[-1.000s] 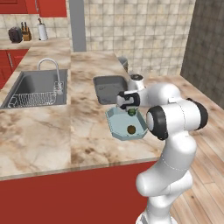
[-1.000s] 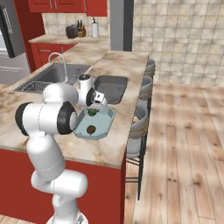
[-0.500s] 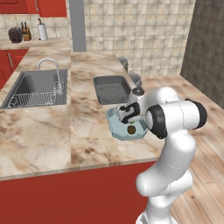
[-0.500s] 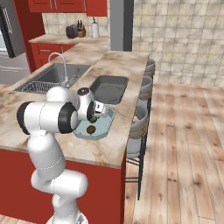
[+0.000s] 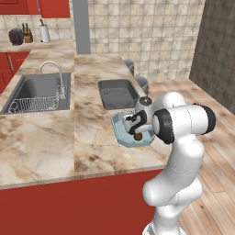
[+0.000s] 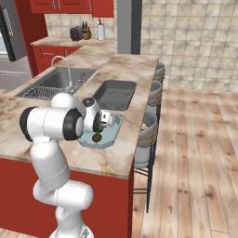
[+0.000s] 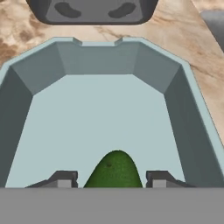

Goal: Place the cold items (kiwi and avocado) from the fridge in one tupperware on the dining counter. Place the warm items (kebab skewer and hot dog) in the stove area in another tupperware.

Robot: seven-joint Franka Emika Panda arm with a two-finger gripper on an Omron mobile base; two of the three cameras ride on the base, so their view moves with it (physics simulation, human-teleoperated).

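Observation:
My gripper (image 7: 111, 180) hangs low inside the light-blue tupperware (image 7: 100, 59) on the dining counter. Between its fingertips (image 7: 64, 178) sits the green avocado (image 7: 114, 169), with a small gap on each side, so the jaws stand open around it. From the base views the hand (image 5: 137, 125) (image 6: 103, 121) covers the middle of that tupperware (image 5: 118, 133) (image 6: 111, 138). A brown kiwi (image 5: 137, 136) (image 6: 96, 137) lies on its floor beside the hand. The kebab skewer and hot dog are out of view.
A second, dark grey tupperware (image 5: 117, 92) (image 6: 114, 93) (image 7: 92, 11) stands just beyond the blue one. The sink (image 5: 36, 92) (image 6: 56, 81) is to the left. Bar stools (image 6: 151, 128) line the counter's right edge.
The hand has come down into the blue tupperware with the avocado. The jaws have widened a little off the fruit.

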